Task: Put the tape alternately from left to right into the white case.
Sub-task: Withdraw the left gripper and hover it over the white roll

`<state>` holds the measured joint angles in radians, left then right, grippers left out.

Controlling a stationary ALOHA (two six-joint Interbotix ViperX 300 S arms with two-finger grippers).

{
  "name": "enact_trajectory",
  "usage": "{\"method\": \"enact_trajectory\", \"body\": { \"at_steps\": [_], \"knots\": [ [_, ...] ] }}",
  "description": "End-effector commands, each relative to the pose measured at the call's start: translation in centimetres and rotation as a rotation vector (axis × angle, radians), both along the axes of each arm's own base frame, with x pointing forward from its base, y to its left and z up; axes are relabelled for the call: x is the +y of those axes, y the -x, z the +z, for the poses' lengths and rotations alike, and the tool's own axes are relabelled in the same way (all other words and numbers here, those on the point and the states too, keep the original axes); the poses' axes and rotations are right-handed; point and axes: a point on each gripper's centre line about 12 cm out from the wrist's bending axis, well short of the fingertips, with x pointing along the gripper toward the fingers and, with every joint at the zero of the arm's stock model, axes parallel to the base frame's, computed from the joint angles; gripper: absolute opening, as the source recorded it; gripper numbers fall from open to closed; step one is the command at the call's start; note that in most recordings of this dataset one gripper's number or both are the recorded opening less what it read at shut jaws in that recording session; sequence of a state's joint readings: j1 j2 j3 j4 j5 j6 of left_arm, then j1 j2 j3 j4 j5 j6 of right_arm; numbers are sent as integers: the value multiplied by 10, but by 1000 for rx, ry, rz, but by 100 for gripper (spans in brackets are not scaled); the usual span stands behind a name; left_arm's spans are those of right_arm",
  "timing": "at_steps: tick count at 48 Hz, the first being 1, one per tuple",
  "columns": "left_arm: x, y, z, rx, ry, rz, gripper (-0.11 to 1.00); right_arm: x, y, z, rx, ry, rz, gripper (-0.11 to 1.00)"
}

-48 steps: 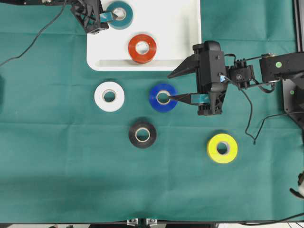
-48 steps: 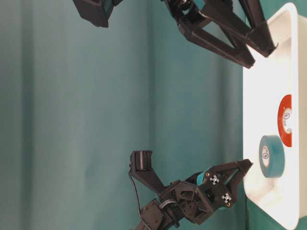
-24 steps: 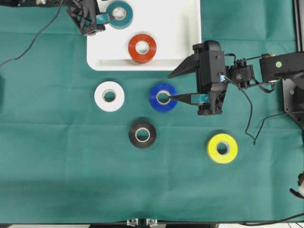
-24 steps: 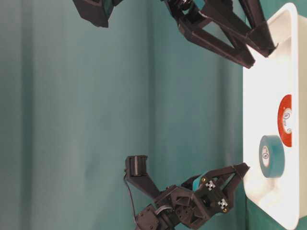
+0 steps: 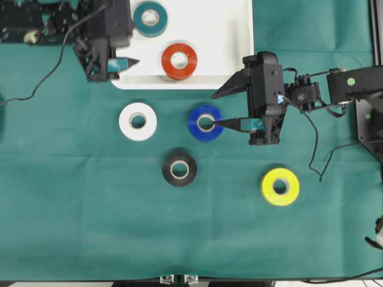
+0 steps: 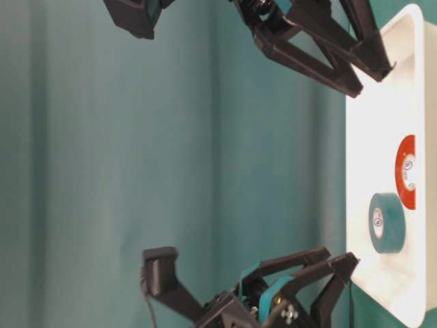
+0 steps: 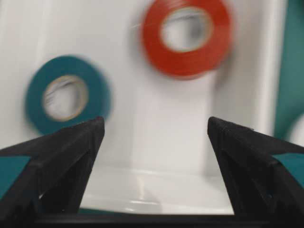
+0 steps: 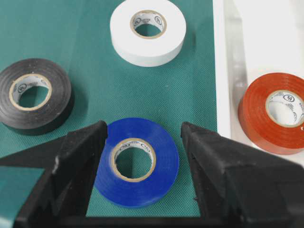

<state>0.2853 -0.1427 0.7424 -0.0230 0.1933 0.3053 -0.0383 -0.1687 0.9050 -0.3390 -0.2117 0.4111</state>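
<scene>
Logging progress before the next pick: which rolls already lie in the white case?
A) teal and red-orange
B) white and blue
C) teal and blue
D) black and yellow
A: the teal roll and the red-orange roll lie inside the white case; the other four rolls sit on the green cloth.

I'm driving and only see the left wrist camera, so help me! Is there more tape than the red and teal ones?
Observer: Yes, a white roll, blue roll, black roll and yellow roll lie on the green cloth.
Operator: What's the other arm doing?
Observer: The right gripper is open, its fingers held above the table, short of the blue roll.
Operator: Is my gripper over the case?
Observer: The left gripper sits at the white case's left edge.
</scene>
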Motion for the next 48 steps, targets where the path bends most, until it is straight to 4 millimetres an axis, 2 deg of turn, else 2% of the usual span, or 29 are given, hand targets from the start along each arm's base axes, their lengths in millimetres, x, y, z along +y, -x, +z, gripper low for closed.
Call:
{"method": "enact_trajectory", "body": {
  "at_steps": [1, 14, 26, 42, 48],
  "knots": [
    [-13, -2, 12, -36, -6, -34, 65, 1, -5, 9, -35, -1, 4, 71],
    [-50, -6, 10, -37, 22, -117, 65, 1, -5, 10, -35, -2, 2, 71],
    [-76, -3, 3, -27, 106, -111, 65, 0, -5, 9, -30, 0, 3, 71],
    [-79, 2, -4, 8, 150, -76, 65, 1, -5, 9, -30, -3, 1, 71],
    [-79, 2, -3, 6, 151, -75, 65, 6, -4, 8, -26, -1, 18, 71]
  ]
}}
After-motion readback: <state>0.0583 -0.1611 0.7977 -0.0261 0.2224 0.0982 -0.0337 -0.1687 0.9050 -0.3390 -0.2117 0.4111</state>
